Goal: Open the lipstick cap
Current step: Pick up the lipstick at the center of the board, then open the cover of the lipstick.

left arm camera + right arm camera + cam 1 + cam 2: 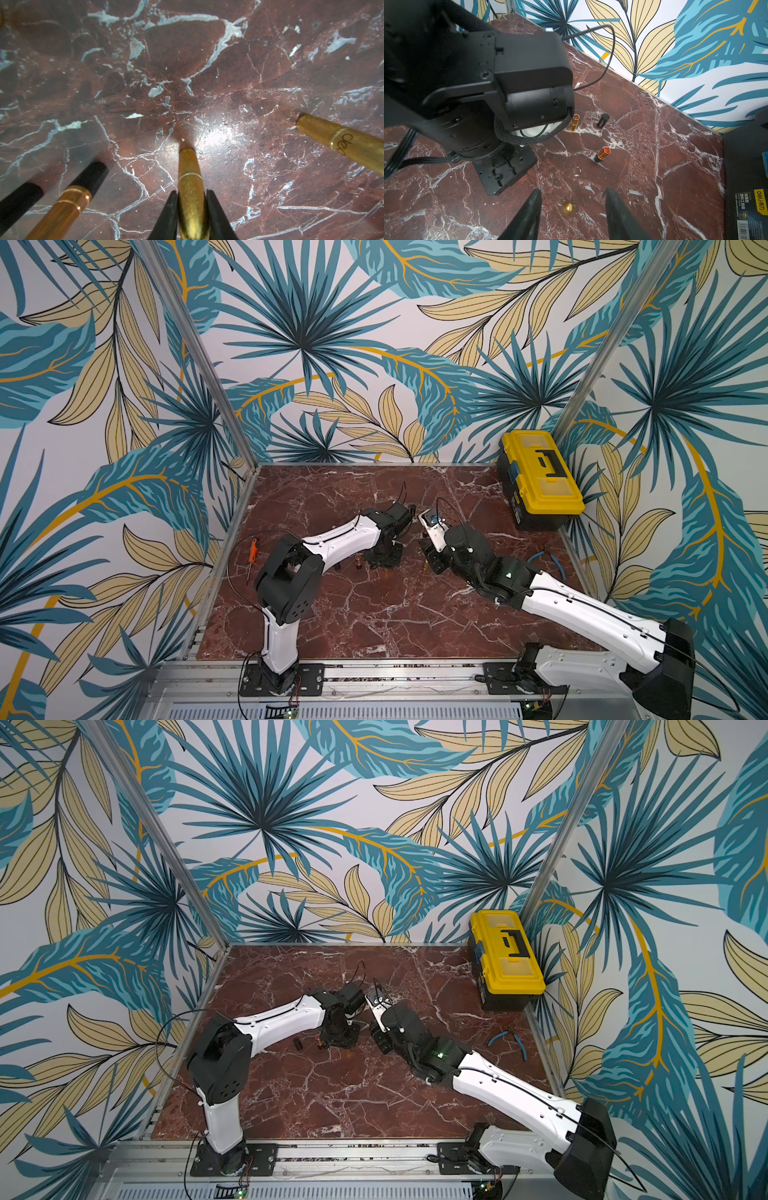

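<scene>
Your left gripper (191, 193) is clenched on the upper part of the gold lipstick (188, 166), which stands upright on the bench (207, 62); that part is likely the cap; pull straight along its length, no tilt; your right gripper (572, 190) hangs released nearby, free to steady the base.

A gold lipstick tube (342, 143) carries dark script letters, partly hidden by the tube's curve, that look like "Cle". A yellow sticker (760, 200) on the toolbox (745, 166) reads "deli 得力"; the finer print below it, and the print on a black cap (602, 121), is too small to read.
</scene>
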Robot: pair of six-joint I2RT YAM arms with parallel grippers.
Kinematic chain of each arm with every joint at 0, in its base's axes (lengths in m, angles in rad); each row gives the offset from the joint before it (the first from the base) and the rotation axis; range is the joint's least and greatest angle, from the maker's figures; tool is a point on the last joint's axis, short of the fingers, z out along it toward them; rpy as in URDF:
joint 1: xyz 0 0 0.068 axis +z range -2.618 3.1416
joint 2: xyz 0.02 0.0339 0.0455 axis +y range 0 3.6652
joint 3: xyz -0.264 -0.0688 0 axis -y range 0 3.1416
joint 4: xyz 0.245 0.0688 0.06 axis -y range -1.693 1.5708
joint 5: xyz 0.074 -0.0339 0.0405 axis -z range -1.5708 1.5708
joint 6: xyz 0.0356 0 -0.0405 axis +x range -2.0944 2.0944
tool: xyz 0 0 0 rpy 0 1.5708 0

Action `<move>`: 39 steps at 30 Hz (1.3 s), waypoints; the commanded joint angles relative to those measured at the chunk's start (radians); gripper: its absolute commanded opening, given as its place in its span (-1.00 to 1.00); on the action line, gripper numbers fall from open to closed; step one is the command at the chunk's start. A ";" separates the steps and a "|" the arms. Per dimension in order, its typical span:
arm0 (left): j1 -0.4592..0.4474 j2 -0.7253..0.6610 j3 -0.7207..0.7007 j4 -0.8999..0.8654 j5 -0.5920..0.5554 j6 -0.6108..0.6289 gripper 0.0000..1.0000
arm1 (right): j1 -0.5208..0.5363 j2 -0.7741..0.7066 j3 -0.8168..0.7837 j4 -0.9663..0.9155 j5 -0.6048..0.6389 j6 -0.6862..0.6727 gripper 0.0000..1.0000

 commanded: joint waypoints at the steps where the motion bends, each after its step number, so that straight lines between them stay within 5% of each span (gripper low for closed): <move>1: -0.003 0.000 -0.009 -0.008 -0.008 0.007 -0.57 | -0.003 0.004 -0.014 0.022 -0.011 0.009 0.02; 12: 0.041 -0.171 0.064 -0.015 0.179 0.013 -0.63 | -0.002 0.008 0.013 -0.047 -0.096 -0.011 0.02; 22: 0.189 -0.349 0.098 -0.015 0.410 -0.004 -0.63 | -0.002 0.030 0.051 -0.081 -0.236 -0.025 0.02; 39: 0.243 -0.423 0.083 -0.015 0.671 -0.025 -0.60 | -0.003 0.172 0.159 -0.062 -0.286 -0.129 0.02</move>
